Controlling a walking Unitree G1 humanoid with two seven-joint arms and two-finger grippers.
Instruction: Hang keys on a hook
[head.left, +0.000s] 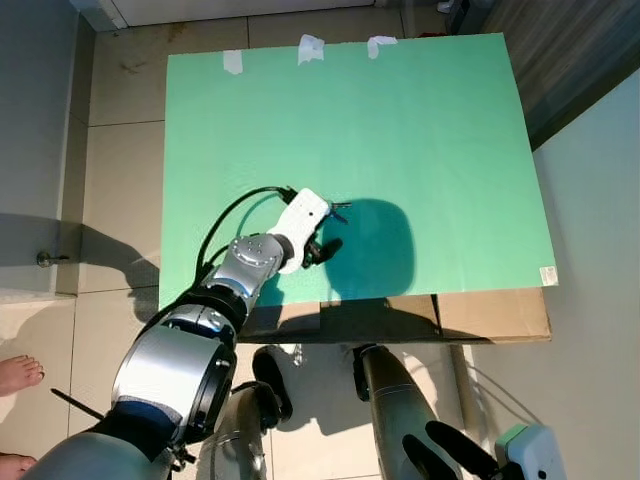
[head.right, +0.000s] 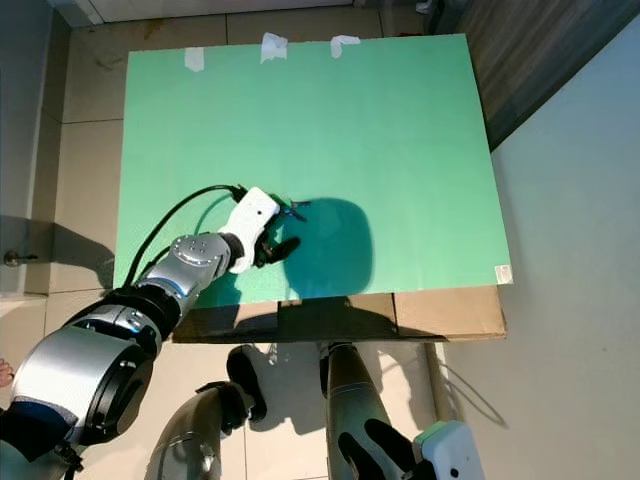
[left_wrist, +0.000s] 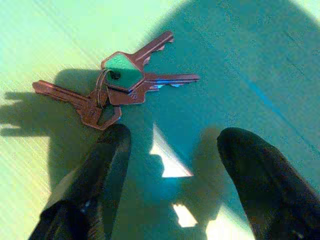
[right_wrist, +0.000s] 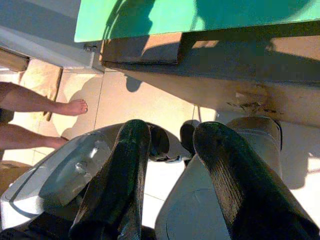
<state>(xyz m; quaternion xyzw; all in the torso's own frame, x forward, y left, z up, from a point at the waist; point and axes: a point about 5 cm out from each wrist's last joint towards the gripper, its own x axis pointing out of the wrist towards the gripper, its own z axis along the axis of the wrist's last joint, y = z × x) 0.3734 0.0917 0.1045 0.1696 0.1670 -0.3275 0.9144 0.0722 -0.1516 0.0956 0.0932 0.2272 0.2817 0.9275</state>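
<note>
The left gripper (left_wrist: 170, 150) hovers wide open just short of the keys (left_wrist: 117, 85) on the green worktop (head.left: 420, 130). The right gripper (right_wrist: 175, 150) hangs idle, open, empty; its wrist view catches a person's bare feet (right_wrist: 70, 106).

Left gripper (left_wrist: 170, 145) sits low over the green board (head.left: 420, 130), fingers spread with an open gap between them. Keys (left_wrist: 117, 82) lie flat just ahead of the fingertips, not touching either finger; nothing between tips and keys. Board surface around the claw is bare but for the keys, wide free room ahead and to its right. Tape patches (head.left: 311, 47) sit well ahead at the board's far edge. Behind the claw the board ends on a cardboard box (head.left: 495, 315), then the robot's own legs. Right gripper (right_wrist: 172, 150) hangs down by the legs; a person's bare feet (right_wrist: 70, 106) on the floor tiles beyond its fingertips.
</note>
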